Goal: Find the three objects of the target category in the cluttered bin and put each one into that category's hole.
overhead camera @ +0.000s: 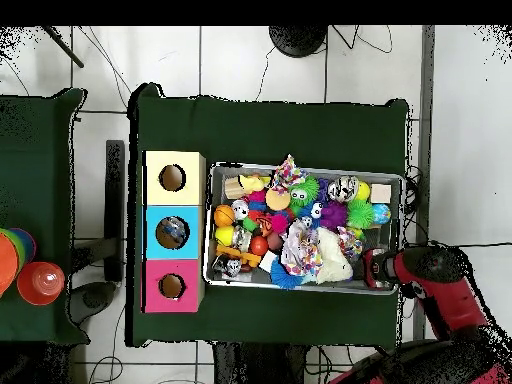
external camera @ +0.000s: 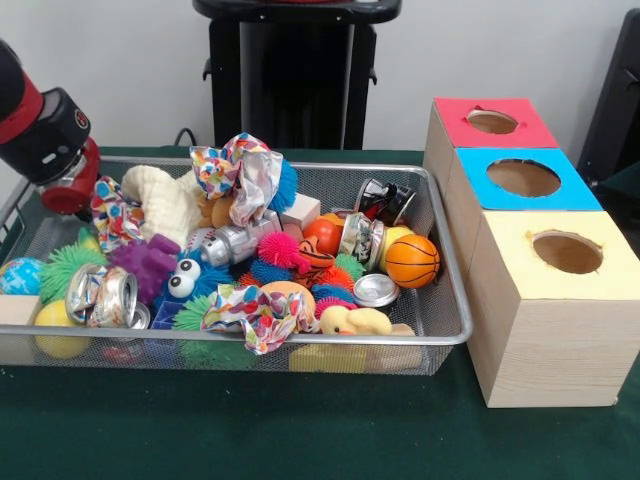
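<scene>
Bench (external camera: 300, 440), green cloth-covered, is carrying a wire-mesh metal bin (external camera: 450, 300) and, at the bin's 3 o'clock in the front view, three wooden boxes with round holes: yellow-topped (external camera: 520, 240), blue-topped (external camera: 480, 190), red-topped (external camera: 455, 125).

The red and black arm's pincer (external camera: 65, 190) is sitting at the bin's 9 o'clock corner in the front view; cannot tell whether it is open or holding anything.

Target category is not evident. Candidates, all lying in the bin:
- Patterned crumpled foil wrappers, e.g. at the 6 o'clock edge (external camera: 255, 310): probably light, limp; pinching a bunched fold looks best.
- Crushed silver cans, e.g. at 8 o'clock (external camera: 100, 295): probably light, stiff, slippery; gripping across the flattened body.
- Orange basketball-pattern ball (external camera: 412, 260) at 3 o'clock: smooth, likely to roll; gripping across the middle.
- Spiky rubber balls, e.g. pink (external camera: 280, 248): soft, squashy, forgiving.
</scene>
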`<state>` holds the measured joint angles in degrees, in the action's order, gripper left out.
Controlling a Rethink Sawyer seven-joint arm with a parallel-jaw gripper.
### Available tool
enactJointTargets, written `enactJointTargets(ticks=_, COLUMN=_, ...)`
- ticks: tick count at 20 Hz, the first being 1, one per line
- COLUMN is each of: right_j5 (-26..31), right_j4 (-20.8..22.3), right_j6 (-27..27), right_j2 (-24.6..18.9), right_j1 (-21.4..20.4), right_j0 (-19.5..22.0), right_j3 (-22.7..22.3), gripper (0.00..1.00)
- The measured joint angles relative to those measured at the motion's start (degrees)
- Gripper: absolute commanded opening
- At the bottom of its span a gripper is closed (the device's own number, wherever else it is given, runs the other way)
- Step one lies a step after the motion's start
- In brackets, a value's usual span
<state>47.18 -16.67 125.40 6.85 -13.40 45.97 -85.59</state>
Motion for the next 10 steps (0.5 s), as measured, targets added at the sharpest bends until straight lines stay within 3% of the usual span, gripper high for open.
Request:
enactJointTargets(ticks=7, right_j5=-5.2, right_j4=0.4, right_j6=0.0, right_j2=-3.2, right_j1=-1.4, right_j0=3.0, right_j3=-3.6, gripper=1.0)
enactJointTargets(ticks=10, right_j5=-13.0, right_j4=2.0, right_j6=0.0, right_j2=-5.2, right_j1=-3.7, right_j0=3.9, right_j3=-8.3, gripper=1.0)
